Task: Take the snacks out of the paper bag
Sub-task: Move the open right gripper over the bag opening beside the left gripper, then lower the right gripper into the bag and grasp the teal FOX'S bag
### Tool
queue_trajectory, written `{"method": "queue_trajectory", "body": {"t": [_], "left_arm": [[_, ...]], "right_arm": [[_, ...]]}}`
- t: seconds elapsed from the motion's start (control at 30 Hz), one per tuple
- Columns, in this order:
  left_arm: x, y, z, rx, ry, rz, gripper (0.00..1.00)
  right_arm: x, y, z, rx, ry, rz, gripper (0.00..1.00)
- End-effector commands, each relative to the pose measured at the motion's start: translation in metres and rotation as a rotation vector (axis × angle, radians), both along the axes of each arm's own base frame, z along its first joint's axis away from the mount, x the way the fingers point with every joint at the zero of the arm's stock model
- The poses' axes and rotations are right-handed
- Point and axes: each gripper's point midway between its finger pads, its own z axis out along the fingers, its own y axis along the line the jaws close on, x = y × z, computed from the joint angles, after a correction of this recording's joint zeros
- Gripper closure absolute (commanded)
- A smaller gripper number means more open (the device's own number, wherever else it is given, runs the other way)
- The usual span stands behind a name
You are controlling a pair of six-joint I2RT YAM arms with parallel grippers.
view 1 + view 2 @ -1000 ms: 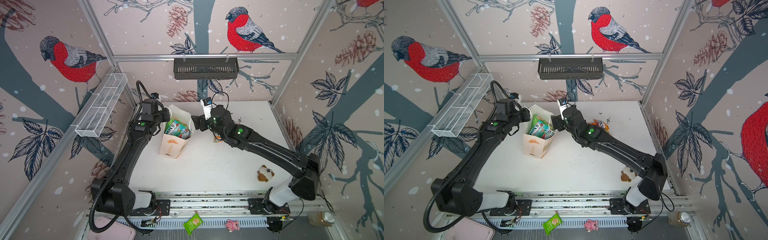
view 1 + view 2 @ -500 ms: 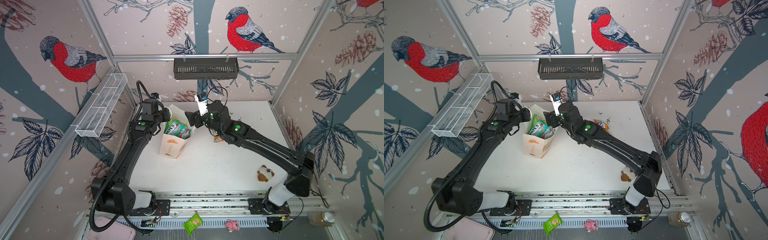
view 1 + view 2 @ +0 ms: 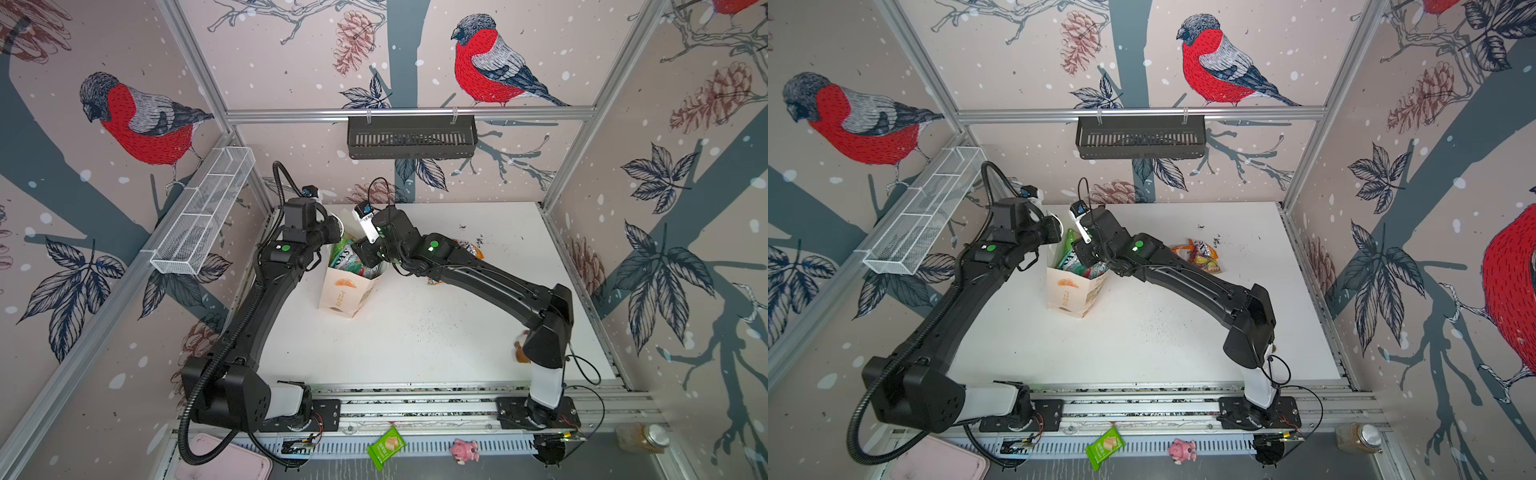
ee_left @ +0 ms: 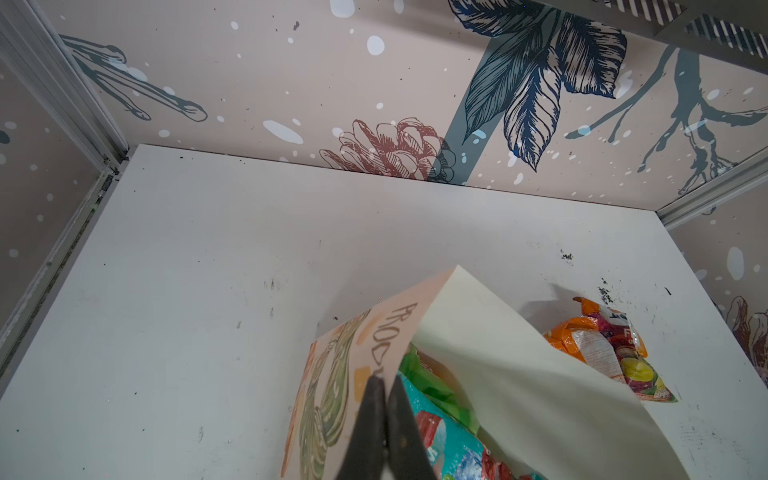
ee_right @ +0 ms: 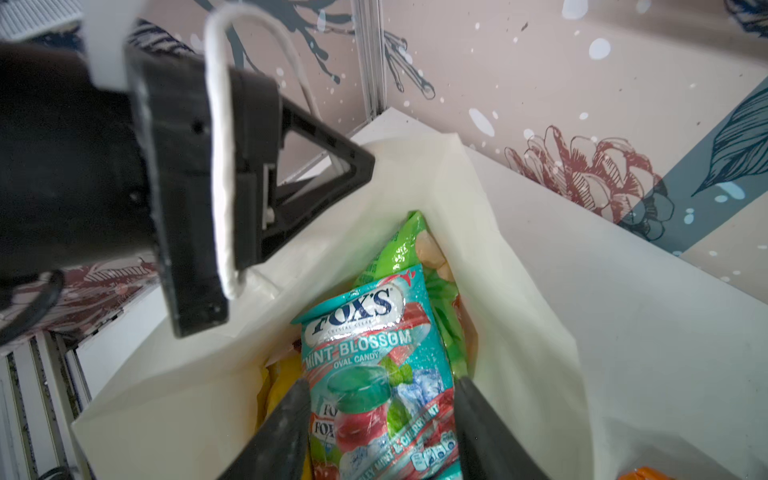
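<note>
The paper bag (image 3: 345,291) (image 3: 1071,291) stands upright at the back left of the table. My left gripper (image 4: 384,380) is shut on its printed rim (image 4: 386,332) and holds the mouth wide. A white cord handle (image 5: 218,166) drapes over that gripper's body. Snacks fill the bag: a teal candy packet (image 5: 374,353) (image 3: 345,259) on top, a green one (image 5: 399,249) behind it and a yellow one (image 5: 282,374) beside it. My right gripper (image 5: 382,382) (image 3: 1086,257) reaches into the mouth, its fingers still apart and closing over the teal packet. Orange packets (image 3: 1200,257) (image 4: 602,345) lie on the table to the bag's right.
A black basket (image 3: 411,137) hangs on the back wall and a white wire basket (image 3: 203,216) on the left wall. Below the front rail lie a green wafer packet (image 3: 386,446), a pink pig toy (image 3: 465,449) and a jar (image 3: 642,436). A brown toy (image 3: 519,353) peeks from behind my right arm.
My right gripper has swung left from beside the bag and dipped into its mouth, its jaws narrowing onto the teal packet. The left gripper has kept its hold on the rim.
</note>
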Motion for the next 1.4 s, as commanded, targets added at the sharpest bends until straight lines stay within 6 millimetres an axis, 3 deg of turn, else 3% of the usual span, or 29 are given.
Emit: {"method": "queue_trajectory", "body": {"t": [0.0, 0.37, 0.87, 1.1, 1.37], "left_arm": [[0.006, -0.003, 0.022, -0.031, -0.083, -0.008, 1.00], [0.006, -0.007, 0.021, -0.049, -0.081, -0.029, 1.00], [0.007, -0.008, 0.019, -0.048, -0.075, -0.029, 1.00], [0.007, -0.008, 0.018, -0.051, -0.073, -0.030, 1.00], [0.008, -0.010, 0.016, -0.052, -0.065, -0.037, 1.00]], "right_arm": [[-0.007, 0.002, -0.015, -0.034, 0.055, 0.025, 0.48], [-0.005, 0.013, -0.066, -0.124, 0.154, 0.040, 0.50], [-0.002, 0.027, -0.114, -0.149, 0.255, 0.055, 0.50], [-0.002, 0.032, -0.129, -0.159, 0.278, 0.060, 0.38], [0.002, 0.035, -0.158, -0.209, 0.309, 0.049, 0.36]]}}
